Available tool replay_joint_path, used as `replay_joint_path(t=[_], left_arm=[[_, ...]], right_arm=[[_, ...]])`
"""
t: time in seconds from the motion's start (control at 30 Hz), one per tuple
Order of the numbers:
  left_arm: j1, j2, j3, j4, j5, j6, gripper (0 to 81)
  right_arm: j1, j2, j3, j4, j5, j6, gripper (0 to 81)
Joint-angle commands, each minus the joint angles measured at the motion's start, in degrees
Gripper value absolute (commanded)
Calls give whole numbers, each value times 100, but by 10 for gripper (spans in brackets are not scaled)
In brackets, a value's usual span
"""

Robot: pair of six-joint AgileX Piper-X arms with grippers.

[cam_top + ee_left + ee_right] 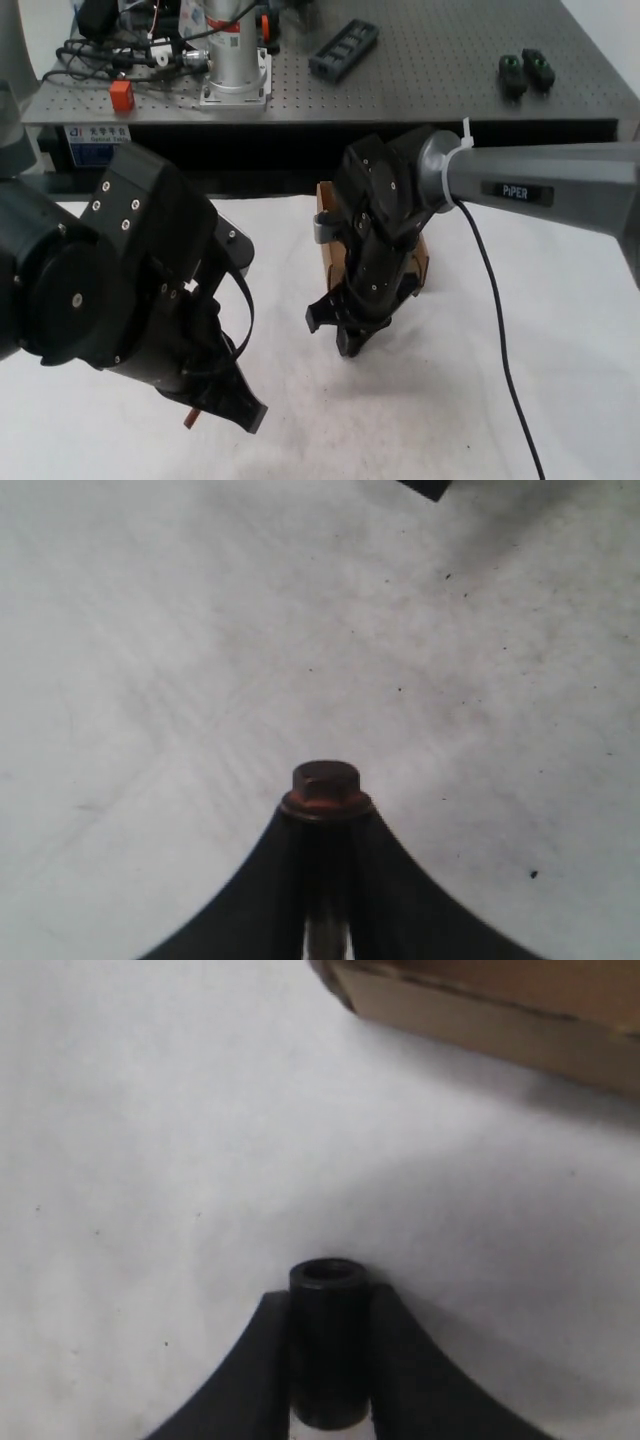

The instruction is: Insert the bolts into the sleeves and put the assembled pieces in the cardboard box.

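Observation:
In the left wrist view my left gripper (325, 818) is shut on a rusty hex-head bolt (325, 783), whose head pokes out past the fingertips above the white cloth. In the high view this gripper (235, 405) hangs at the near left, with a rusty bit of the bolt (188, 419) showing beside it. My right gripper (330, 1305) is shut on a black sleeve (328, 1345), its open bore facing outward. From the high view it (336, 330) hovers at the table's middle, just in front of the cardboard box (326, 218). The box's edge (500, 1015) lies close beyond the sleeve.
White cloth (450, 400) covers the near table. A black cable (500, 330) hangs from the right arm. Behind, a perforated metal bench (430, 70) carries a black tray (343, 48), a metal post (235, 60), a red block (121, 95) and two dark green-topped parts (525, 72).

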Motion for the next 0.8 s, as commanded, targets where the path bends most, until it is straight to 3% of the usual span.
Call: replay_joint_path(t=[0.0, 0.03, 0.17, 0.33, 0.57, 0.67, 0.77], left_arm=[[21, -58, -20, -15, -9, -33, 7], [21, -58, -20, -15, 14, -33, 7], [21, -58, -20, -156, 682, -33, 7], [45, -58, -20, -771, 1778, -392, 7], [93, -58, -16, -2734, 3977, -1467, 7], [93, -58, -16, -3762, 4474, -2273, 7], [75, -58, -16, -4569, 4506, -2997, 7]], right_arm=[[37, 96, 37, 286, -124, -290, 52], [37, 69, 37, 286, -124, -354, 11], [-15, -284, 100, 257, -288, -644, 8], [-341, -1488, 657, 159, -1047, -919, 8], [-1176, -4153, 2948, -1064, -2511, -854, 8], [-1299, -5142, 4128, -1770, -3105, -549, 8], [-1020, -5817, 5219, -2876, -3970, 71, 8]])
